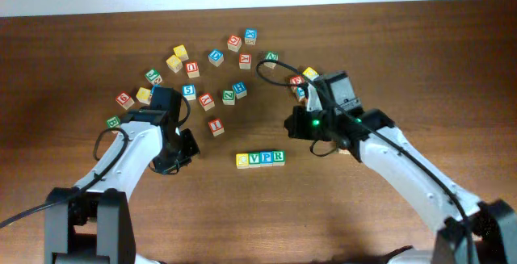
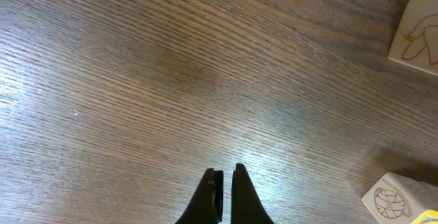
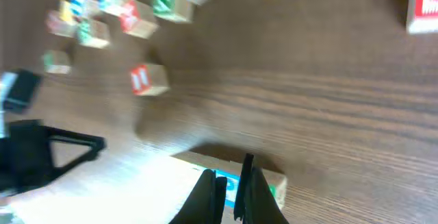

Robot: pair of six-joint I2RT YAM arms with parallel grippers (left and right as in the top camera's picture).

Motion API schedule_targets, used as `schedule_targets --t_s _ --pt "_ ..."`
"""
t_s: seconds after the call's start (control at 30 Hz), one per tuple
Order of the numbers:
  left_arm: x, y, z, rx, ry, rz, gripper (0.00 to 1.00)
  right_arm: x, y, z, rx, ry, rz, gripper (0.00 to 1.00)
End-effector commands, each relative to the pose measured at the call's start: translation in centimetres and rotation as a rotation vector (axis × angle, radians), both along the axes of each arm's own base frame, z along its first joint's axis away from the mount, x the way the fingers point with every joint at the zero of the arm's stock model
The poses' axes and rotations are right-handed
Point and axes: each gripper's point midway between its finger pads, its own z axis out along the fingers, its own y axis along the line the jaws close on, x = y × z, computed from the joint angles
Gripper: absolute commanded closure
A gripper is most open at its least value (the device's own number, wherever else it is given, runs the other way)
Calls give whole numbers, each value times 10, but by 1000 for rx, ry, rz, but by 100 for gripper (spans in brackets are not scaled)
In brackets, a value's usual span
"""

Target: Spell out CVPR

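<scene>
Wooden table (image 1: 436, 46), CVPR (image 1: 260, 158) lined up, left fingers (image 2: 205, 200) and right fingers (image 3: 207, 198) pressed together

Spare letter cubes (image 1: 191, 69) in a loose arc across the brown wooden table (image 1: 73, 54)

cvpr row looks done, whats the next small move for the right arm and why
Probably lower the right gripper to the CVPR row. Its four cubes already sit side by side reading C, V, P, R, the jaws are shut on nothing, and the right wrist view shows it well above the row, so it has to come down to reach it.
</scene>
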Motion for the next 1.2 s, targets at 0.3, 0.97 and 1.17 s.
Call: schedule_targets --t_s 0.3,0.97,1.17 --pt "-3 7 3 25 -3 17 99 -10 -4 -31 -131 62 -1 96" --pt "-9 21 3 17 37 179 100 -6 28 -104 -165 148 32 96" --pt "-9 21 3 17 37 179 100 -11 31 -103 -147 170 47 96"
